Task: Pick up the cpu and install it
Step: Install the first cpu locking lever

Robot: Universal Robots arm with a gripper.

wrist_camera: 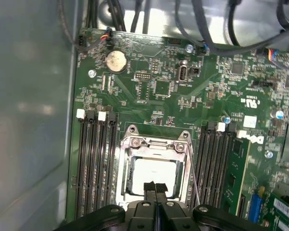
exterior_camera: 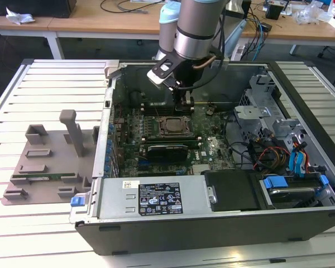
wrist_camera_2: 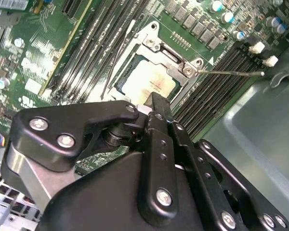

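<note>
The cpu (wrist_camera: 154,174), a silver-topped square chip, lies flat inside the open metal socket frame (wrist_camera: 156,142) on the green motherboard; it also appears in the second wrist view (wrist_camera_2: 149,79). My gripper (wrist_camera: 155,187) hangs just above the chip's near edge, its two black fingers pressed together with nothing between them. Those fingertips (wrist_camera_2: 156,103) point down at the socket in the second wrist view. In the exterior view the gripper (exterior_camera: 184,103) sits inside the open computer case, over the socket (exterior_camera: 172,126).
A thin socket lever (wrist_camera_2: 231,73) sticks out beside the frame. Rows of memory slots (wrist_camera: 94,163) flank the socket on both sides. A grey holder tray (exterior_camera: 44,162) lies at the exterior view's left. Drive cages and cables (exterior_camera: 279,145) crowd the case's right.
</note>
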